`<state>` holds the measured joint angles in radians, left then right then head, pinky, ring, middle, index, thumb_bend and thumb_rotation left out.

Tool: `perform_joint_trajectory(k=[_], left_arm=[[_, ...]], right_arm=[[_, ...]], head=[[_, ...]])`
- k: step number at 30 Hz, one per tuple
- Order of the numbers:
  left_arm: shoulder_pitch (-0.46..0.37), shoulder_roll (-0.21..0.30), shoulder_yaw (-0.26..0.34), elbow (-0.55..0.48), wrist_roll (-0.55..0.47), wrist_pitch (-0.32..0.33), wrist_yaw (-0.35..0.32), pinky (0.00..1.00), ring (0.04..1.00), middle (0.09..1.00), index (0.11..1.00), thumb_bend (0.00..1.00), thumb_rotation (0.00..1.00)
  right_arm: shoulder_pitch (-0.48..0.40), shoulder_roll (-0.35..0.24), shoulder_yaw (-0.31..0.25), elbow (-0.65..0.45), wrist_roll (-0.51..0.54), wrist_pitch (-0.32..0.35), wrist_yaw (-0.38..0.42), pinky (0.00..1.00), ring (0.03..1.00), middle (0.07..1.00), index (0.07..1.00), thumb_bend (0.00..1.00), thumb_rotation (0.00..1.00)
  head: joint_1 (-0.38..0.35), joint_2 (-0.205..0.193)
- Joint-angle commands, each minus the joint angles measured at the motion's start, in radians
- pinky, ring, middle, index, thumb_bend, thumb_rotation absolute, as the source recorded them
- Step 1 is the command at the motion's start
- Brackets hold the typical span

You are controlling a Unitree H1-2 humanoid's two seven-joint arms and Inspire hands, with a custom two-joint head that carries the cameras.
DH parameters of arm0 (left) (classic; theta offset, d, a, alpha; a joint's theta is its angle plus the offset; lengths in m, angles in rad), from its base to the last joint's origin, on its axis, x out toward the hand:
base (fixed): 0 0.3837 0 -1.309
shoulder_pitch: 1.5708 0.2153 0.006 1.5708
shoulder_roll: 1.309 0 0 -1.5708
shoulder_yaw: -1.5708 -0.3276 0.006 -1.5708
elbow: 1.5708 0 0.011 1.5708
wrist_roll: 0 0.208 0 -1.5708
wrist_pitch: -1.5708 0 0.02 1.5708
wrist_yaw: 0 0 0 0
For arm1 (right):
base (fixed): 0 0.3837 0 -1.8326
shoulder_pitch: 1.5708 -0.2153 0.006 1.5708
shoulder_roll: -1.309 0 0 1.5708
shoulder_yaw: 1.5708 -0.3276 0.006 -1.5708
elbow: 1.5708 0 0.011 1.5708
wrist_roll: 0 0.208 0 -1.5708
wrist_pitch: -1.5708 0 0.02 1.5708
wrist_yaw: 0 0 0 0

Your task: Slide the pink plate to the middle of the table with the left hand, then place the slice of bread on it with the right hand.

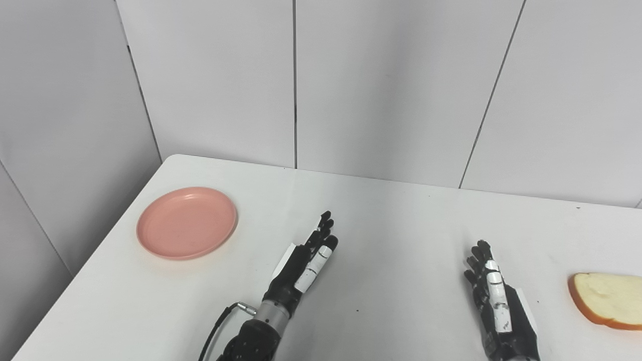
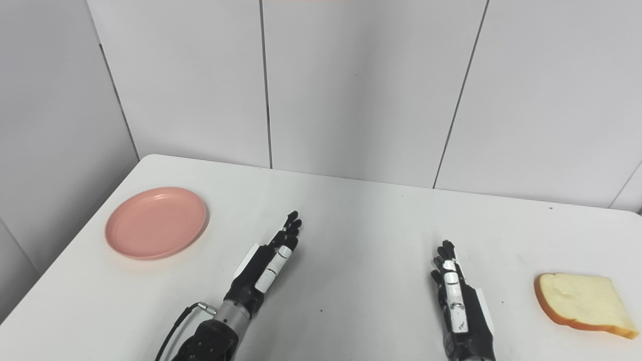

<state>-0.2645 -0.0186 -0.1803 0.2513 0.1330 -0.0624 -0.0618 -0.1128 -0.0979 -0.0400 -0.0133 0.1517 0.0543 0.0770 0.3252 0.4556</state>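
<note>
Bread (image 2: 582,303) lies flat at the near right of the tabletop (image 2: 361,240), just right of the right hand (image 2: 459,301), untouched. Both hands hover empty, fingers (image 2: 286,238) stretched out straight and close together, gripping nothing. Farther back on the left sits the pink plate (image 2: 156,222), near the tabletop's left edge and well apart from the left hand (image 2: 266,265). A push landing on the rim could tip it or send it toward that edge.

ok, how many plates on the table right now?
1. The pink plate sits at the table's far-left side, empty, beyond and left of the left hand. Nothing in view could hide another.
</note>
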Motion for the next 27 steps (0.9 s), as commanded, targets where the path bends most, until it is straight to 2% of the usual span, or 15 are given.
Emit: perform_joint_trajectory(k=[1, 6, 15, 17, 21, 27], left_arm=[[0.020, -0.015, -0.016, 0.039, 0.000, 0.077, -0.023, 1.00, 1.000, 1.000, 1.000, 0.82, 1.00], [0.025, -0.011, -0.023, 0.022, 0.029, 0.086, -0.011, 1.00, 1.000, 1.000, 1.000, 0.82, 1.00], [0.031, -0.016, -0.021, -0.021, 0.062, 0.033, 0.020, 1.00, 1.000, 1.000, 1.000, 0.75, 1.00], [0.035, -0.031, -0.002, -0.038, 0.026, 0.017, 0.024, 1.00, 1.000, 1.000, 1.000, 0.75, 1.00], [0.032, -0.064, 0.031, -0.049, -0.021, -0.064, 0.043, 1.00, 0.995, 0.996, 0.994, 0.74, 1.00], [-0.004, -0.070, 0.059, -0.191, -0.044, 0.028, 0.035, 1.00, 0.999, 0.993, 0.991, 0.81, 1.00]], right_arm=[[0.001, 0.008, -0.002, -0.033, 0.003, 0.031, -0.003, 1.00, 1.000, 1.000, 1.000, 0.18, 1.00], [0.005, 0.003, 0.002, -0.046, -0.006, 0.036, 0.000, 1.00, 1.000, 1.000, 1.000, 0.18, 1.00], [0.006, 0.016, -0.003, -0.069, -0.004, 0.075, -0.014, 1.00, 1.000, 1.000, 1.000, 0.18, 1.00], [0.004, 0.019, -0.005, -0.062, 0.003, 0.062, -0.010, 1.00, 1.000, 1.000, 1.000, 0.17, 1.00], [0.002, 0.013, -0.003, -0.055, -0.003, 0.055, -0.005, 1.00, 1.000, 1.000, 1.000, 0.16, 1.00], [-0.003, 0.019, 0.001, -0.037, -0.015, 0.036, -0.008, 1.00, 1.000, 1.000, 1.000, 0.16, 1.00]], head=[[0.003, 0.004], [0.005, 0.008], [0.018, 0.005], [0.022, 0.001], [0.027, -0.008], [0.032, -0.024]])
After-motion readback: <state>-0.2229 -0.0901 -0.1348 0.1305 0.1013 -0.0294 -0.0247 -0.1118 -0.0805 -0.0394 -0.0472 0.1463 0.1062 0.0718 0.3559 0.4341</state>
